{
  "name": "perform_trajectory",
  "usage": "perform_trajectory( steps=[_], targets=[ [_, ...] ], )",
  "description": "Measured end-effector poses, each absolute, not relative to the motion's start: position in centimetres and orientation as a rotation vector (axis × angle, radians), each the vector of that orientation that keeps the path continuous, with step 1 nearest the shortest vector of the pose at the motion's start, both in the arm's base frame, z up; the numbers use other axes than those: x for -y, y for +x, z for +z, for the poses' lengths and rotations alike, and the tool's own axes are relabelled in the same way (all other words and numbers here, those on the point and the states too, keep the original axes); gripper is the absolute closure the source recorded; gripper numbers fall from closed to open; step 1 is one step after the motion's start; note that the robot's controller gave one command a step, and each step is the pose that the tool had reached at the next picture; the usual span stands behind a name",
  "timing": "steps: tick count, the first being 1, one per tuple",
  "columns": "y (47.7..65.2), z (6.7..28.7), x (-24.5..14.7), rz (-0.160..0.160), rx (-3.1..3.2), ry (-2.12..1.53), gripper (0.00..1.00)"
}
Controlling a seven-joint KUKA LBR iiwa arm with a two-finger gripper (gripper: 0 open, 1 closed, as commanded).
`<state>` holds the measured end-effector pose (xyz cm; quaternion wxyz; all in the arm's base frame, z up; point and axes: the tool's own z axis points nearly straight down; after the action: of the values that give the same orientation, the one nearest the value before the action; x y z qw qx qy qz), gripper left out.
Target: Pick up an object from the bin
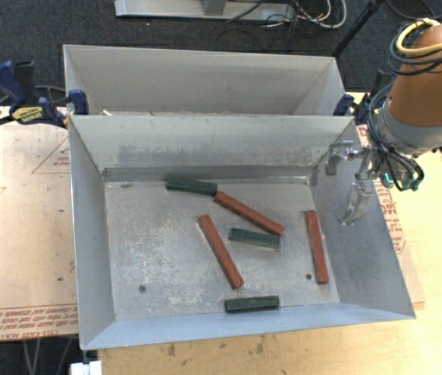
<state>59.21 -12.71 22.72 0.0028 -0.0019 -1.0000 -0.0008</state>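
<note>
**binpicker_joe:** Since the tool (352, 208) hangs over the right wall of the bin (205, 143), up above the sloped side, which piece would you go for? I can't tell from here whether it's wide or narrow, and I see nothing held in it.

**kuka_mel:** My guess is the red-brown stick (316, 247) nearest that right wall. It lies flat on the floor, running from the far edge toward the near edge. It's apart from everything else, and even the short dark green block (254, 239) toward the middle is clear of it.

**binpicker_joe:** Any tips for the grab?

**kuka_mel:** Come down over the stick's middle and turn the tool so it closes across the narrow width, not along the length. Make sure it's wide before it drops. The thing to watch is the right wall. The slope starts just beside the stick, so the wall-side half could scrape or ride up on it. I'd go straight down, not in at an angle.
</note>
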Motion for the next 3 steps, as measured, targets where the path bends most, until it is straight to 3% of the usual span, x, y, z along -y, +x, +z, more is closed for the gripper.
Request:
perform_trajectory(
  steps=[1, 2, 3],
  targets=[
    [60.7, 7.6, 5.8, -0.006, 3.13, 0.185, 0.0],
    [63.4, 7.0, 2.4, -0.003, 3.14, 0.196, 0.0],
    [63.4, 7.1, 2.6, 0.0, 3.139, 0.191, 1.0]
  ],
)
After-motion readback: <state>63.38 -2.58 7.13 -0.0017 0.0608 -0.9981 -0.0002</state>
